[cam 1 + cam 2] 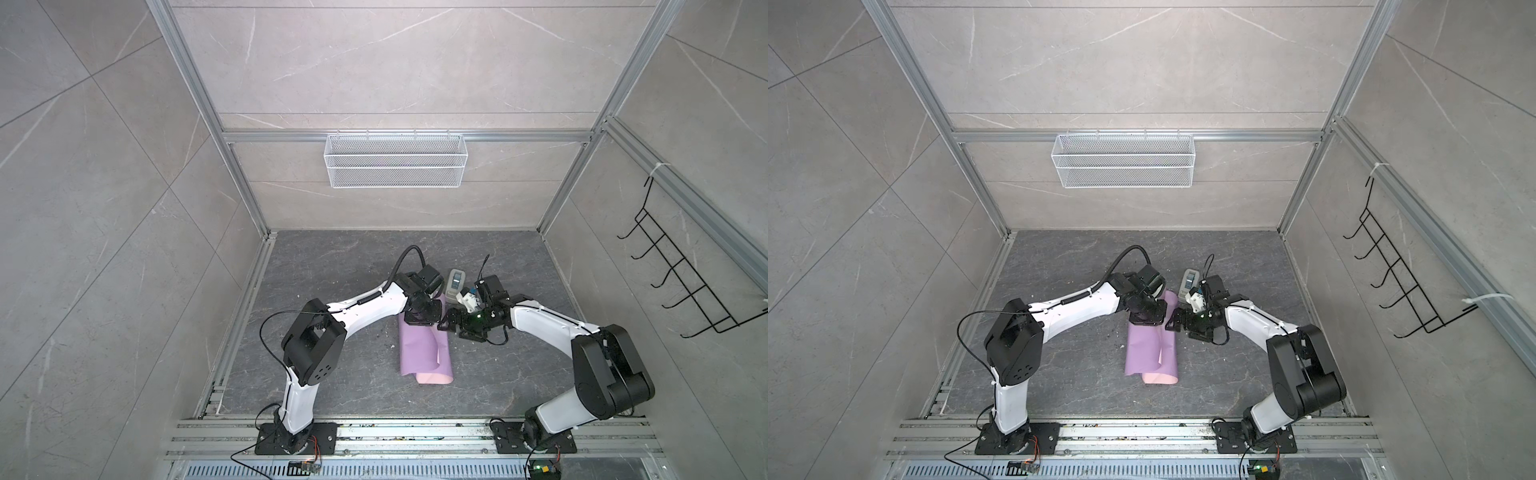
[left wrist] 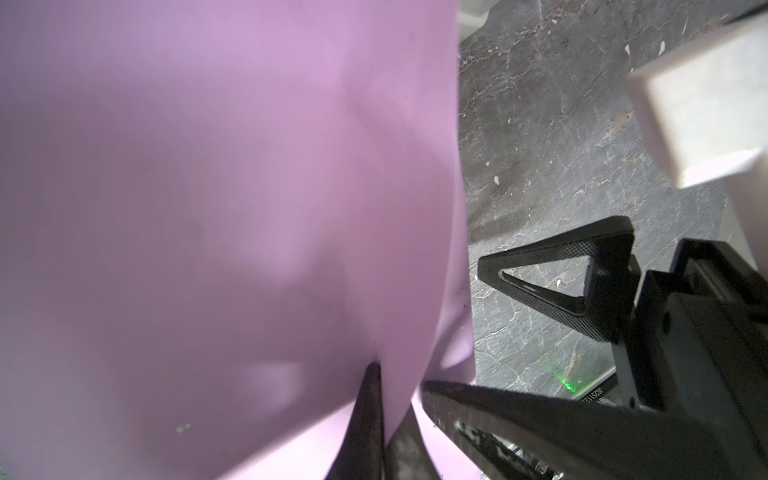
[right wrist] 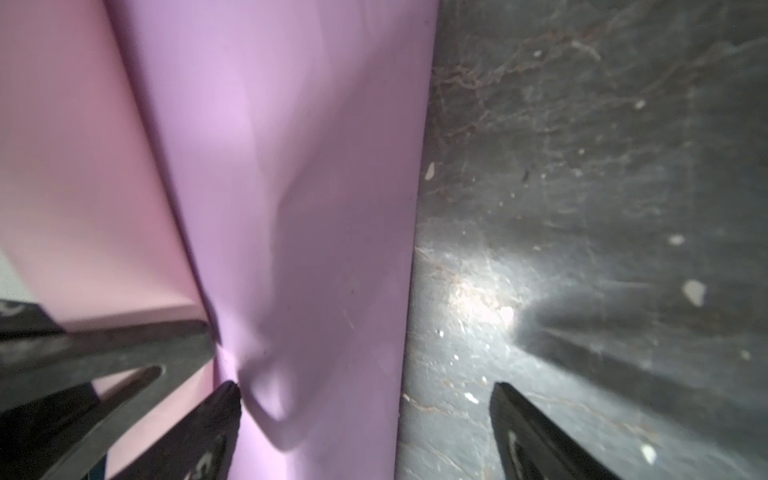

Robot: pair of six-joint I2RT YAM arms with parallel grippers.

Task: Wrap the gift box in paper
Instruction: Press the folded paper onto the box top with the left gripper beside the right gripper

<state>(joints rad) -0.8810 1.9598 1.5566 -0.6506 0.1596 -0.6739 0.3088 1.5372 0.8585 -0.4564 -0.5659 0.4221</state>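
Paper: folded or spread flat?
Folded: the paper is a narrow lilac strip, one flap lapped over the other lengthwise. Its pink face shows at the near end and along the flap.

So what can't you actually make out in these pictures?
The box: in no view; whether it lies under the folded paper cannot be told.
The left gripper: in both top views its fingers can't be made out; only the wrist views show it pinching the paper.
The device: partly behind the right arm, its screen too small to read.
Paper creases: blurred in the left wrist view, too close to the lens.
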